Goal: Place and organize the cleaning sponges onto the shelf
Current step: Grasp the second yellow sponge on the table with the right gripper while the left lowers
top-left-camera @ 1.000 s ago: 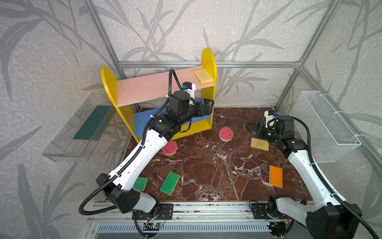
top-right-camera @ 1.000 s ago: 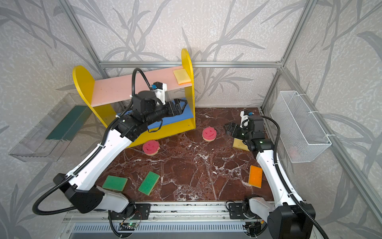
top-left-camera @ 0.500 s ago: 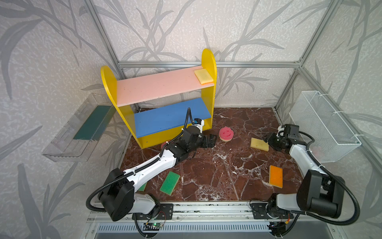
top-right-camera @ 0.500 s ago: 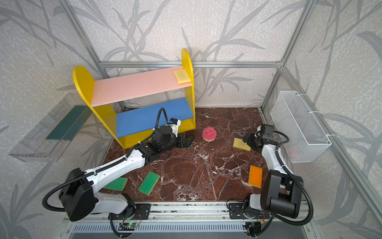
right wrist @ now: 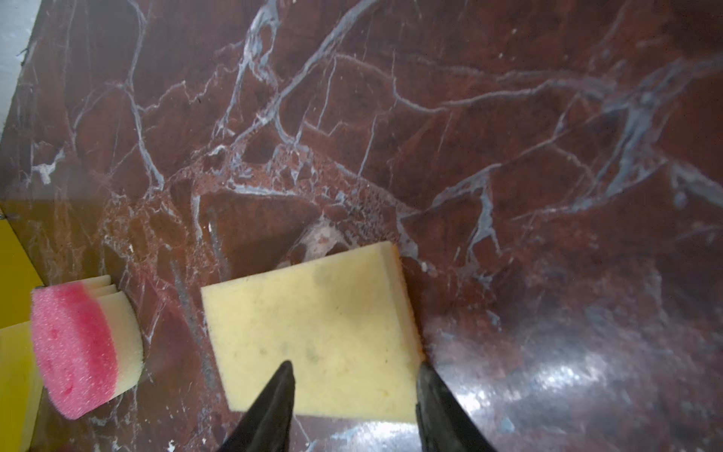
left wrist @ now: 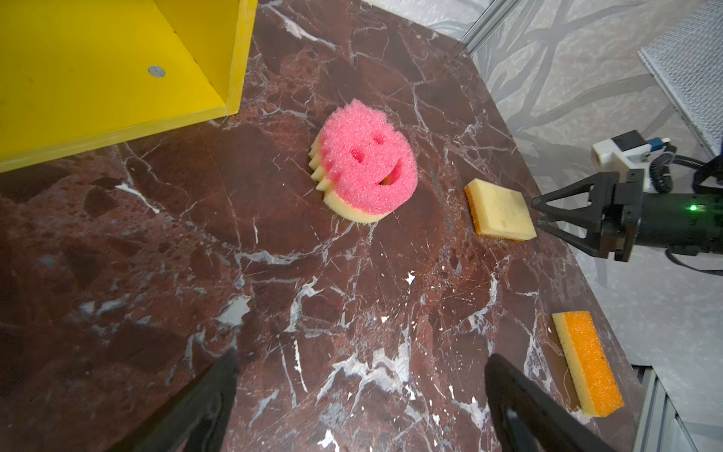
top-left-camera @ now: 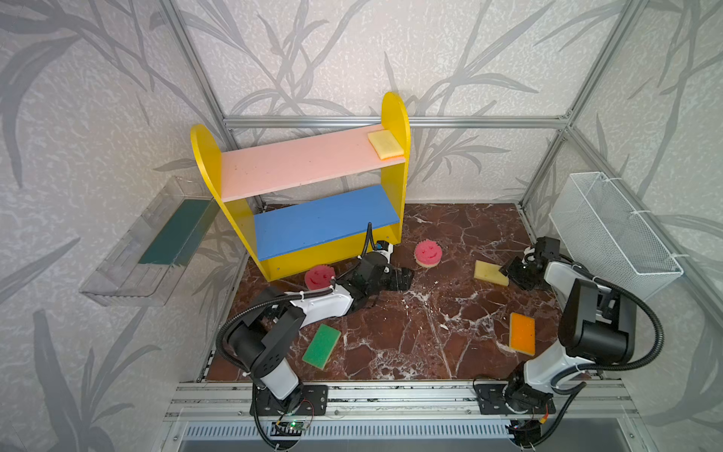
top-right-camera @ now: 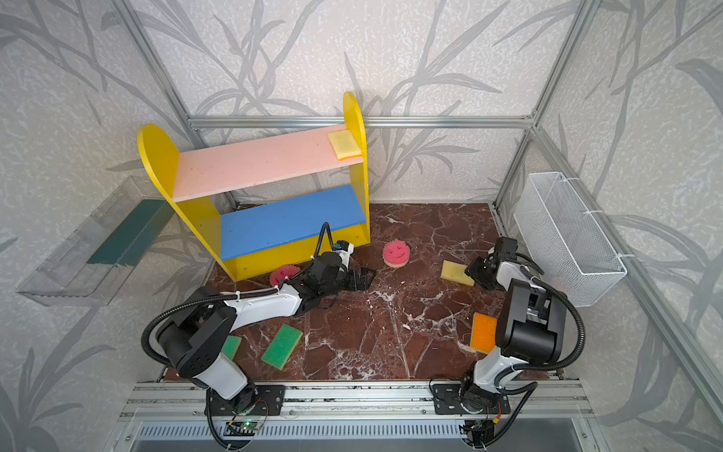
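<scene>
The shelf (top-left-camera: 324,219) stands at the back left, with one yellow sponge (top-left-camera: 385,144) on its pink top board. My left gripper (left wrist: 362,356) hovers low over the table, open and empty, pointing at a pink smiley sponge (top-left-camera: 428,252). A second pink smiley sponge (top-left-camera: 319,276) sits by the shelf base. My right gripper (right wrist: 356,366) is half closed at the near end of a yellow sponge (right wrist: 313,325). One finger is over its top face and the other is against its orange edge; a grip does not show. A green sponge (top-left-camera: 321,346) and an orange sponge (top-left-camera: 522,332) lie near the front.
A clear tray with a dark green mat (top-left-camera: 156,242) hangs on the left wall and a white wire basket (top-left-camera: 614,231) on the right wall. Another green sponge (top-right-camera: 231,346) peeks out from under my left arm. An aluminium rail runs along the table's front.
My left arm came down from the shelf's middle board to low over the table beside the pink smiley sponge. My right gripper moved to the yellow sponge's end and its jaws narrowed.
</scene>
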Robot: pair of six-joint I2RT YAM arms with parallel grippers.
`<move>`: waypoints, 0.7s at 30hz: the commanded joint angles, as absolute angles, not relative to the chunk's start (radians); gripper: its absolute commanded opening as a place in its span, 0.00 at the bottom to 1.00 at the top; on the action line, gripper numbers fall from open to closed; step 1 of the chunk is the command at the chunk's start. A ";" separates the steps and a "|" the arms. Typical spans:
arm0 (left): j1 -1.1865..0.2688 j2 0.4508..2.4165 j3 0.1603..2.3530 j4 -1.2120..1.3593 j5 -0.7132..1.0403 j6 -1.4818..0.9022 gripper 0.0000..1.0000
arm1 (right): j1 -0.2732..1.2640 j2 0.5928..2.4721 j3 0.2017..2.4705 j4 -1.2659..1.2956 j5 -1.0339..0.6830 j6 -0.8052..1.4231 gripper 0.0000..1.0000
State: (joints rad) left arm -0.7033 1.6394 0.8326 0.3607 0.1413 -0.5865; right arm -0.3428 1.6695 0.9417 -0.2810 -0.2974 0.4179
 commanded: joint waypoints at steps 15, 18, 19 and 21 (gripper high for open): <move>-0.685 1.643 0.810 0.460 0.152 -0.613 0.99 | -0.358 1.747 0.974 -0.275 -0.305 0.411 0.17; -0.677 1.632 0.799 0.465 0.154 -0.631 0.99 | -0.338 1.735 0.967 -0.272 -0.321 0.417 0.14; -0.674 1.625 0.793 0.466 0.157 -0.642 0.99 | -0.322 1.731 0.968 -0.273 -0.326 0.416 0.13; -0.664 1.609 0.782 0.473 0.170 -0.665 0.99 | -0.274 1.722 0.977 -0.284 -0.322 0.408 0.12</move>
State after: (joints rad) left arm -0.6781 1.6394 0.8024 0.4450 0.1577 -0.6281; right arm -0.3248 1.7370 0.9535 -0.2722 -0.3073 0.4183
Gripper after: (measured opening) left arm 0.990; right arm 0.126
